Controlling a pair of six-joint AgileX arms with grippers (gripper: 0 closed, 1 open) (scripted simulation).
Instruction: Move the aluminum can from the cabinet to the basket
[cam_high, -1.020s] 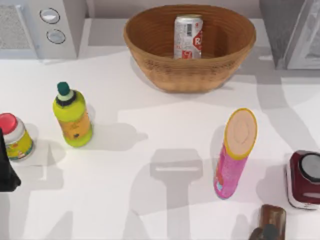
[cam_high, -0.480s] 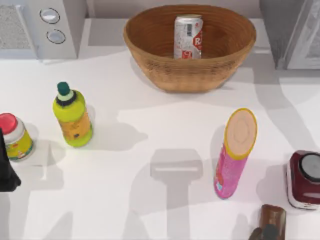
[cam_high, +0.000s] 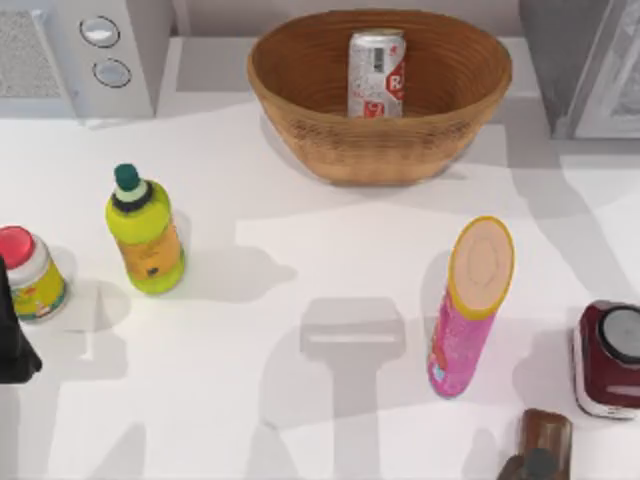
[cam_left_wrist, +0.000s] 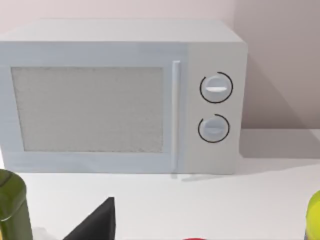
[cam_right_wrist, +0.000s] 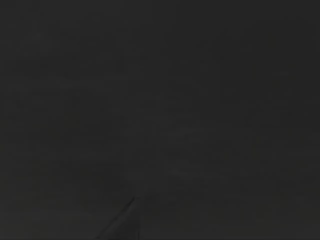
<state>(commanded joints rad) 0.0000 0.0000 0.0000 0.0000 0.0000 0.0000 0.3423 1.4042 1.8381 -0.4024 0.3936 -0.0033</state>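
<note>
The left arm (cam_high: 12, 340) sits parked at the surface's left edge, just beside the red-lidded jar (cam_high: 28, 272), and I cannot tell how its jaws stand; the right wrist view is dark. The white surface (cam_high: 300, 250) carries the basket (cam_high: 380, 140) at the back, with the white microwave (cam_high: 80, 50) to the basket's left, the grey cabinet (cam_high: 585, 60) to its right, and a green bottle (cam_high: 145, 235) and a pink tube (cam_high: 468, 310) in front of it. The aluminum can (cam_high: 376, 75), silver with a red and white label, stands upright inside the basket.
</note>
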